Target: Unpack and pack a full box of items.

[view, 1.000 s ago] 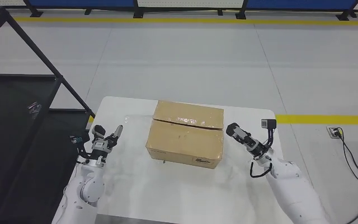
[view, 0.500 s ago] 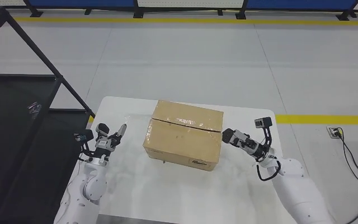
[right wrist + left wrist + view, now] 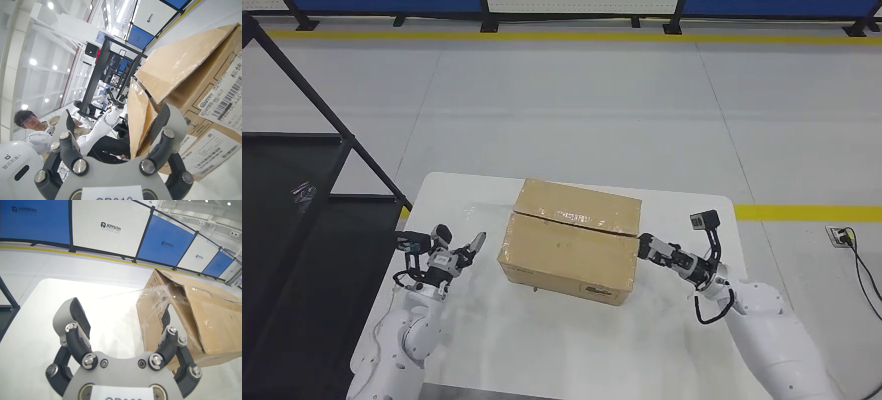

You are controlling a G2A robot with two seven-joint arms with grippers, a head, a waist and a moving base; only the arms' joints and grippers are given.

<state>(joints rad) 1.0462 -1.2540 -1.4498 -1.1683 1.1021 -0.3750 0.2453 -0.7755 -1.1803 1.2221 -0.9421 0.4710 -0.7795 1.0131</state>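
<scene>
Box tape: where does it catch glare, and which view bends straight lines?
Top view: a white glare patch on the tape across the box top. Left wrist view: crinkled tape glints at the box corner, and the straight fence bows, a lens distortion.

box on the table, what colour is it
Plain brown cardboard box, with white printed labels on one side; the right wrist view shows it best.

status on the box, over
Left gripper open, just short of the box. Right gripper open at its opposite end flap. Box top shut. Loose clear tape on the left gripper's end.
</scene>
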